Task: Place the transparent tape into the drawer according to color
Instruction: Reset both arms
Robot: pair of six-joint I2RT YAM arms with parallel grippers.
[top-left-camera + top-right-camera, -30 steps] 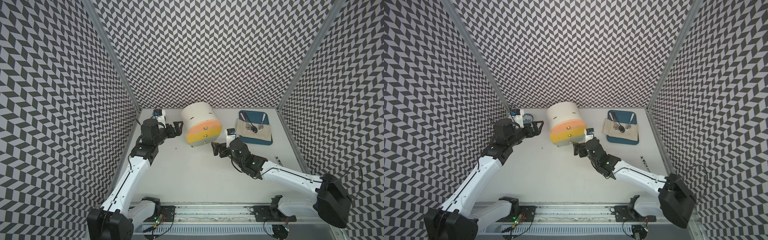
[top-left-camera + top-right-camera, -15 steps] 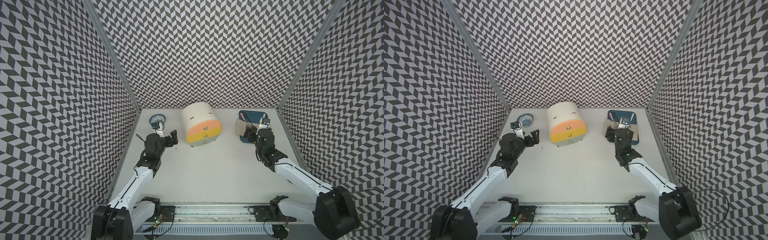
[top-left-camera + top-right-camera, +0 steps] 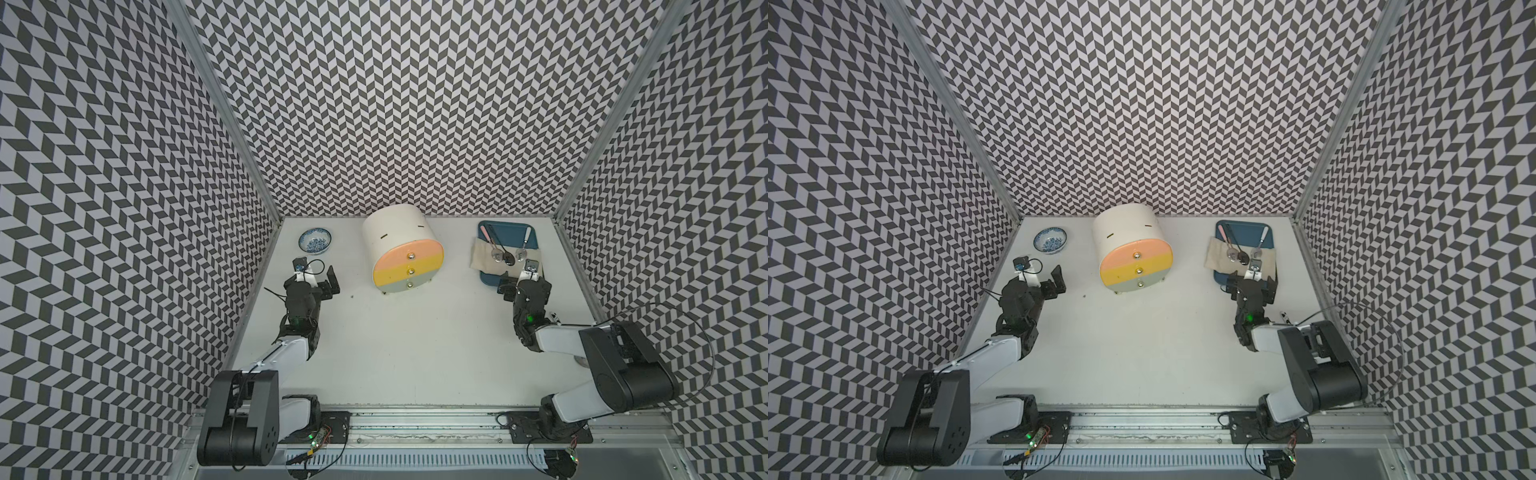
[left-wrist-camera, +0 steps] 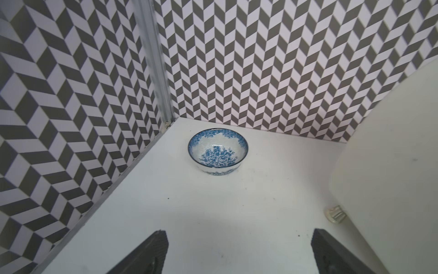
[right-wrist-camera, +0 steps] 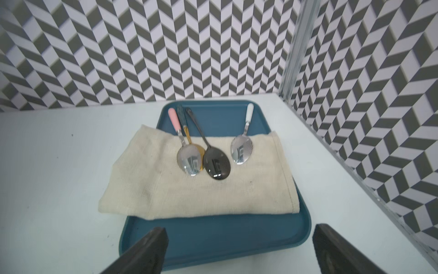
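Note:
No transparent tape shows in any view. The drawer cabinet (image 3: 395, 237) (image 3: 1125, 232) is white and arch-topped and stands at the back middle. Its peach drawer (image 3: 409, 256), yellow drawer (image 3: 410, 271) and grey-green drawer (image 3: 409, 284) are all pushed in. My left gripper (image 3: 318, 276) (image 3: 1042, 276) (image 4: 239, 233) is open and empty, left of the cabinet, facing a blue-and-white bowl. My right gripper (image 3: 523, 284) (image 3: 1251, 282) (image 5: 239, 229) is open and empty at the near edge of a blue tray.
The blue-and-white bowl (image 3: 315, 240) (image 4: 218, 151) sits in the back left corner. The blue tray (image 3: 509, 232) (image 5: 213, 237) at the back right holds a beige cloth (image 5: 201, 189) with several spoons (image 5: 215, 163). Patterned walls close three sides.
Both arms have drawn back from the cabinet front. The left one retreated toward the left wall, uncovering the bowl. The right one swung right to the tray. Both grippers stayed open.

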